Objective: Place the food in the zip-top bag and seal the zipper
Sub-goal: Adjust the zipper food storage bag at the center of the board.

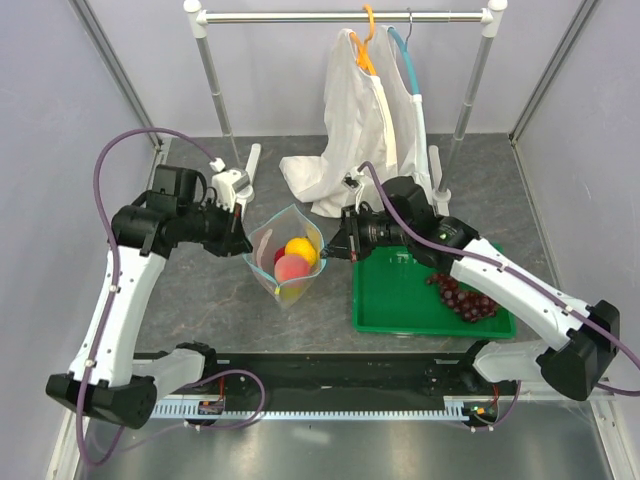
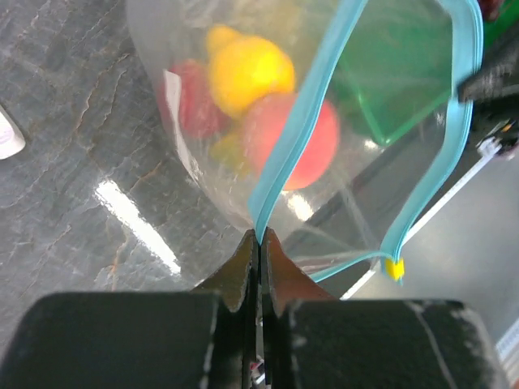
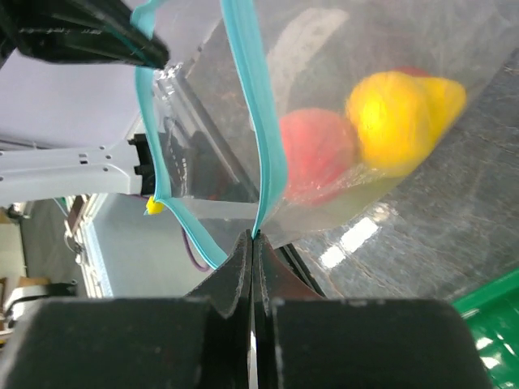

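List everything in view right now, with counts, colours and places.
Clear crinkly plastic zip-top bag: one, transparent, table centre, mouth open.
Teal zipper strip: one, teal, along bag's mouth.
Yellow toy fruit: one, yellow, inside bag.
Pink-orange toy peach: one, pink-orange, inside bag.
Round red toy fruit: one, red, inside bag.
Dark purple toy grape bunch: one, purple, on tray.
Green plastic tray: one, green, right of bag.
White cloth garments: apparently two, white, hanging at back.
Silver metal clothes rail: one, silver, back.
Left claw: one, black, shut on bag's edge.
Right claw: one, black, shut on opposite edge.
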